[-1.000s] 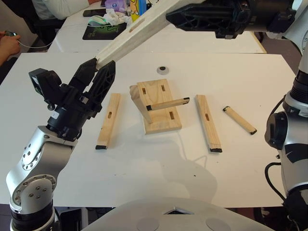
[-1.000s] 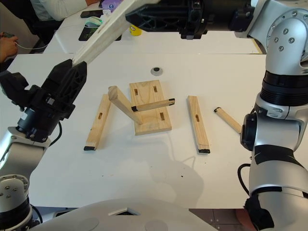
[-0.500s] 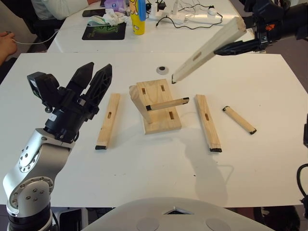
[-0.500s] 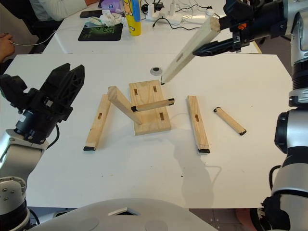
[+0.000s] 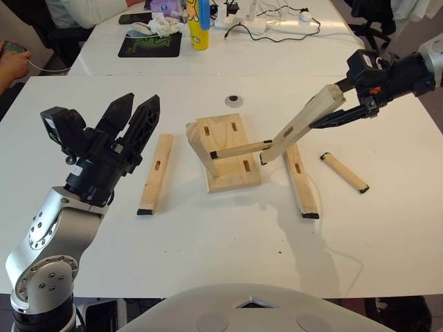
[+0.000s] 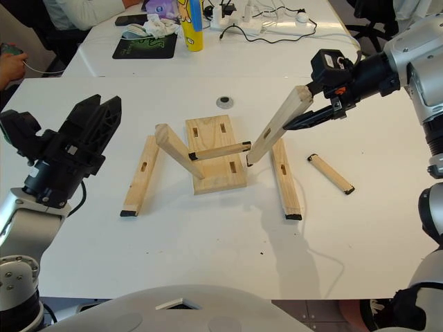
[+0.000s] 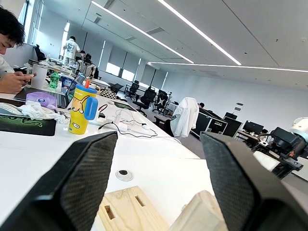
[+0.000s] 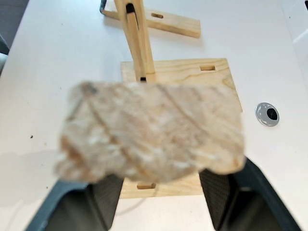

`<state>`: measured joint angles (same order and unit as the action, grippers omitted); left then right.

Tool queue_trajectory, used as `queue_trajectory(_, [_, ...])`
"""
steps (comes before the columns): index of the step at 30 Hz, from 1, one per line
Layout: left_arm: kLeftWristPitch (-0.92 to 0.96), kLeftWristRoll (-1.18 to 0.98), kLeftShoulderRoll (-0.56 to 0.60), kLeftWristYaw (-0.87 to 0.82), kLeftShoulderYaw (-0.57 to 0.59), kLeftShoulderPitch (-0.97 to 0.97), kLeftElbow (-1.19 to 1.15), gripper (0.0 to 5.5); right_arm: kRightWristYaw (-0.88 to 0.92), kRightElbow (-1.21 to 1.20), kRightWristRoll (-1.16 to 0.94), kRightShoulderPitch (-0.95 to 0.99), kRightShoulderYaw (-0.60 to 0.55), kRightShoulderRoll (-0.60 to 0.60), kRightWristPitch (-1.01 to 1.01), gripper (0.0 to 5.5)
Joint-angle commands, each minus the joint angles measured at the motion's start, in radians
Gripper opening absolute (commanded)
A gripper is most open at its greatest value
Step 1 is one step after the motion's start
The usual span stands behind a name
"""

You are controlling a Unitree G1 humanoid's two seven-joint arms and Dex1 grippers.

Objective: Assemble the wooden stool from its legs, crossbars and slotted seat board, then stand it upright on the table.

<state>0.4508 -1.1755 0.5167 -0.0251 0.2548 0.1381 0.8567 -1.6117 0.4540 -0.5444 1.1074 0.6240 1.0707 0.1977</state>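
The slotted seat board (image 5: 232,153) lies flat mid-table with one leg (image 5: 199,146) standing tilted in it and a crossbar (image 5: 242,149) sticking out of that leg. My right gripper (image 5: 344,104) is shut on a second wooden leg (image 5: 299,126), held slanting with its lower end just off the crossbar's free tip, above the board's right edge. In the right wrist view the held leg (image 8: 154,131) points end-on over the board (image 8: 175,72). My left gripper (image 5: 131,121) hangs open and empty left of the board. A leg (image 5: 156,172) lies to the left, another leg (image 5: 300,177) to the right, with a short crossbar (image 5: 344,172) beyond it.
A small round grey disc (image 5: 234,101) sits behind the board. The far table carries a yellow bottle (image 5: 199,23), a mouse pad (image 5: 149,43) and cables (image 5: 277,21). A person's hand (image 5: 12,61) shows at the far left edge.
My right gripper has swung the held leg from the left across the table and lowered it; its lower end now sits by the crossbar's tip. My left gripper let it go and stays open.
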Motion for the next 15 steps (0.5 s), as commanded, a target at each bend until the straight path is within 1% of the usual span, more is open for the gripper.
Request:
queue_trajectory(1, [0.01, 0.003, 0.0, 0.009, -0.004, 0.017, -0.009, 3.18, -0.003, -0.023, -0.032, 0.007, -0.013, 0.019, 0.024, 2.06])
queue_trajectory(6, [0.006, 0.005, -0.003, 0.011, -0.004, 0.026, -0.006, 3.18, -0.003, -0.049, -0.035, -0.015, -0.003, 0.025, 0.031, 2.06])
queue_trajectory(15, [0.006, 0.005, -0.003, 0.014, -0.011, 0.016, -0.012, 3.18, -0.003, -0.057, -0.022, -0.042, -0.046, -0.032, 0.038, 2.06])
